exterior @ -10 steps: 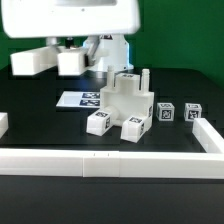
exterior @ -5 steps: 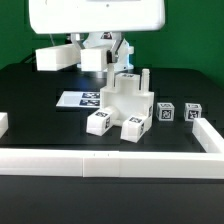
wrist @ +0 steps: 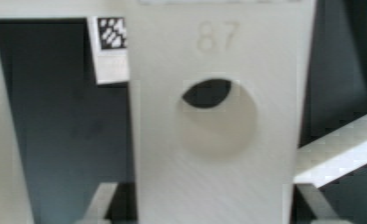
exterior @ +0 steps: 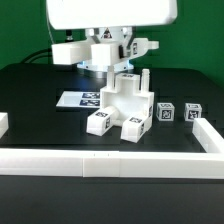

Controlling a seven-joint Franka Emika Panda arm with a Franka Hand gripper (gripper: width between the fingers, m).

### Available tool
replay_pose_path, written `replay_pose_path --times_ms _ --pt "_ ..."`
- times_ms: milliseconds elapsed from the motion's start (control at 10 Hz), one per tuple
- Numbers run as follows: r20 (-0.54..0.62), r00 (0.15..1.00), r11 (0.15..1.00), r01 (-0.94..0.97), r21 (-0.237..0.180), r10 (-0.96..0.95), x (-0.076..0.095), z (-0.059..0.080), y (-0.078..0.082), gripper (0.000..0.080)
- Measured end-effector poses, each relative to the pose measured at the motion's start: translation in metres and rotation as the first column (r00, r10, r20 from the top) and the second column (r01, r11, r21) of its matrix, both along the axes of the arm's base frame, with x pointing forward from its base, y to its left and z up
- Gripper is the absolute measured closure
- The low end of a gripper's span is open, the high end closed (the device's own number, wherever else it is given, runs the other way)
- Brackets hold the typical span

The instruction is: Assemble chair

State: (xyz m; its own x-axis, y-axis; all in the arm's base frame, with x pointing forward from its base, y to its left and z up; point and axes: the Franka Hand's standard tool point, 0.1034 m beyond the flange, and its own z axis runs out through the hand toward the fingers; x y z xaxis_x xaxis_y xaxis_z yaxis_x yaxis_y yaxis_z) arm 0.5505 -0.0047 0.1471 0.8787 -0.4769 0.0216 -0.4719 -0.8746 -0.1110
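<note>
Mid-task, maybe half done by my guess. The part-built chair (exterior: 125, 98) stands on the black table near the middle: a blocky white body on two tagged feet, with a thin post sticking up on the exterior view's right side. It sits just in front of the marker board (exterior: 72, 98). Two loose tagged blocks (exterior: 166, 113) lie apart from it toward the exterior view's right, not yet fitted. They are near the wall (exterior: 100, 160) but not touching it.

The gripper (exterior: 107, 65) hangs above and just behind the chair, carrying a thick two-pronged piece clear of the table. I can't see the pads themselves. Nothing else bears the piece, so I judge the jaws are closed on it. The wrist view is nearly filled by that piece (wrist: 215, 140): one round hole (wrist: 210, 93), embossed digits above it, and a tag (wrist: 112, 32) off one edge.

Left to do, as I read it: seat this piece on the chair, then add the two blocks. I can't tell whether the hole lines up with the post yet.

Versus half a second ago, the arm and piece have shifted toward the exterior view's right. The wrist looks turned too, and now sits over the chair instead of beside it. Chair, blocks and board haven't moved.
</note>
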Motion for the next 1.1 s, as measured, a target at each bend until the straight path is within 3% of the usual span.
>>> replay_pose_path --times_ms 100,300,1100 --pt "0.006 1.0 1.0 -0.01 0.0 0.01 -0.005 -0.001 0.015 0.0515" --pt "0.006 1.0 1.0 -0.008 -0.012 0.008 -0.01 -0.013 0.03 0.0515" --pt "-0.001 1.0 1.0 -0.023 -0.021 0.023 -0.013 -0.024 0.031 0.0515"
